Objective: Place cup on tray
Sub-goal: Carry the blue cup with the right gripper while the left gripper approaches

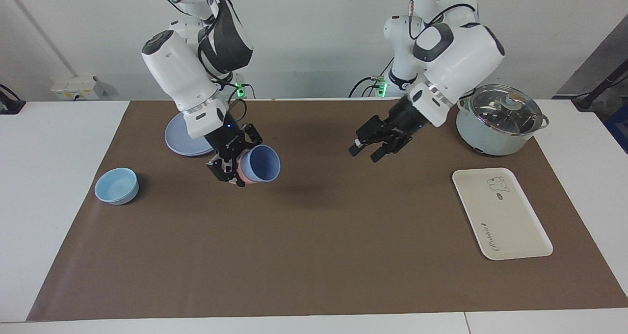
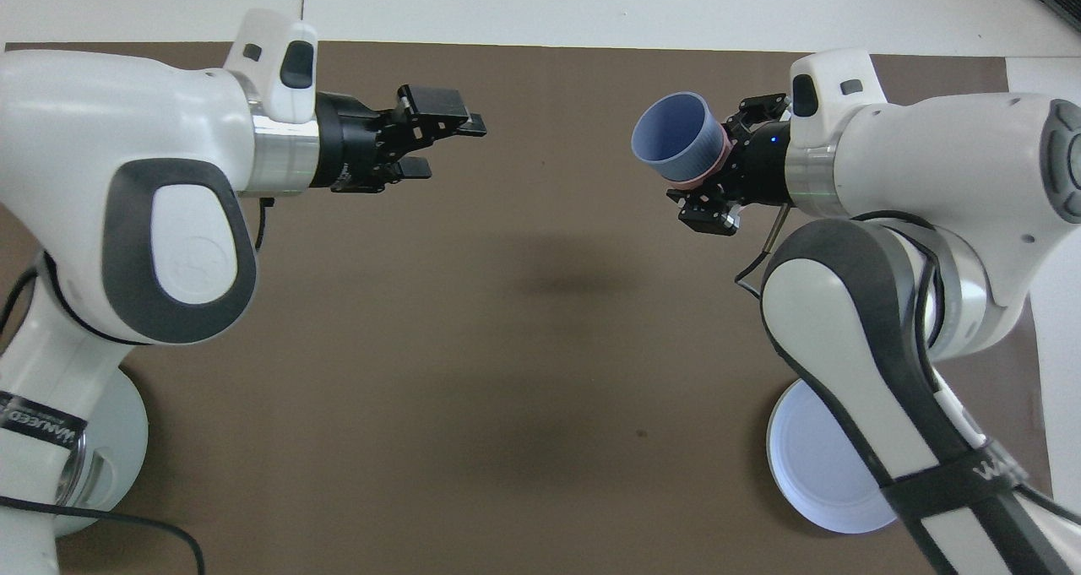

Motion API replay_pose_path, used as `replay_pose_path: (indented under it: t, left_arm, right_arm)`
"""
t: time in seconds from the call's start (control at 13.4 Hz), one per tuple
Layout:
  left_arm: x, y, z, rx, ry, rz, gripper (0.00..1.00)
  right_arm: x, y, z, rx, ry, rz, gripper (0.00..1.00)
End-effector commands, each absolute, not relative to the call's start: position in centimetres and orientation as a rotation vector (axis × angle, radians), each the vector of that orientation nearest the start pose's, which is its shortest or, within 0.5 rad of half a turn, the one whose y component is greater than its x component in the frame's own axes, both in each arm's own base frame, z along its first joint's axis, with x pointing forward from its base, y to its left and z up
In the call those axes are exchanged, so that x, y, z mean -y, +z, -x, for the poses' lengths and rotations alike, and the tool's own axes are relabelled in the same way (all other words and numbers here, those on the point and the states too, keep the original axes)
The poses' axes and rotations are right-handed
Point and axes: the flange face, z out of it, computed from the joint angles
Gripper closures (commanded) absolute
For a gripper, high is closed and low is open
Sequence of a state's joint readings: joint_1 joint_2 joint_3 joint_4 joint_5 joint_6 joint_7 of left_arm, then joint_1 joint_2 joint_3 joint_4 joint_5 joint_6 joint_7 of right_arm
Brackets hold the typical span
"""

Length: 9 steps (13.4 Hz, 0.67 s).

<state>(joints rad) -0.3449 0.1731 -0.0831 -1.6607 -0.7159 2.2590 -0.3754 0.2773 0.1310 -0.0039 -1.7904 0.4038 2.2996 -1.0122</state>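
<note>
The periwinkle cup sits nested in a pink tumbler, tilted on its side with its mouth toward the left arm. My right gripper is shut on this pair and holds it in the air over the mat, beside the plate. From above, the cup and the right gripper face the left gripper. My left gripper hangs open and empty over the middle of the mat. The cream tray lies bare at the left arm's end; the left arm hides it in the overhead view.
A lidded pale green pot stands near the left arm's base, nearer to the robots than the tray. A blue plate lies under the right arm, and a light blue bowl rests at the right arm's end of the mat.
</note>
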Motion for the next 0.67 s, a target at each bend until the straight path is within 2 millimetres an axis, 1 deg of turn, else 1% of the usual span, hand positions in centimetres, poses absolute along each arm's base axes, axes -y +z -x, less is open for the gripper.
replay_pose_path:
  t: [0.0, 0.07, 0.22, 0.3, 0.37, 0.45, 0.52, 0.6]
  left_arm:
    - [31.2, 55.7, -59.0, -0.401, 0.141, -2.312, 0.1]
    - [32.6, 56.0, -58.5, -0.384, 0.16, -2.302, 0.13]
    - [35.7, 56.1, -56.9, -0.357, 0.17, -2.29, 0.15]
    - [36.4, 56.0, -56.4, -0.344, 0.162, -2.295, 0.17]
    - [36.5, 55.7, -56.2, -0.334, 0.158, -2.309, 0.19]
    - [37.3, 55.4, -55.6, -0.315, 0.149, -2.317, 0.23]
    - [37.7, 54.6, -55.2, -0.305, 0.135, -2.331, 0.3]
    - [37.8, 54.5, -55.0, -0.296, 0.126, -2.337, 0.38]
  right_arm:
    - [-21.0, 52.1, -60.1, 1.537, -0.676, 2.464, 1.0]
    - [-22.2, 52.8, -59.9, 1.562, -0.68, 2.472, 1.0]
    - [-24.5, 53.1, -59.0, 1.596, -0.664, 2.51, 1.0]
    - [-25.5, 53.2, -58.6, 1.607, -0.659, 2.521, 1.0]
    - [-26.1, 53.3, -58.3, 1.617, -0.657, 2.525, 1.0]
    - [-26.2, 53.4, -58.1, 1.632, -0.656, 2.526, 1.0]
    - [-26.1, 53.5, -58.1, 1.636, -0.656, 2.529, 1.0]
    - [-26.0, 53.4, -58.2, 1.634, -0.656, 2.531, 1.0]
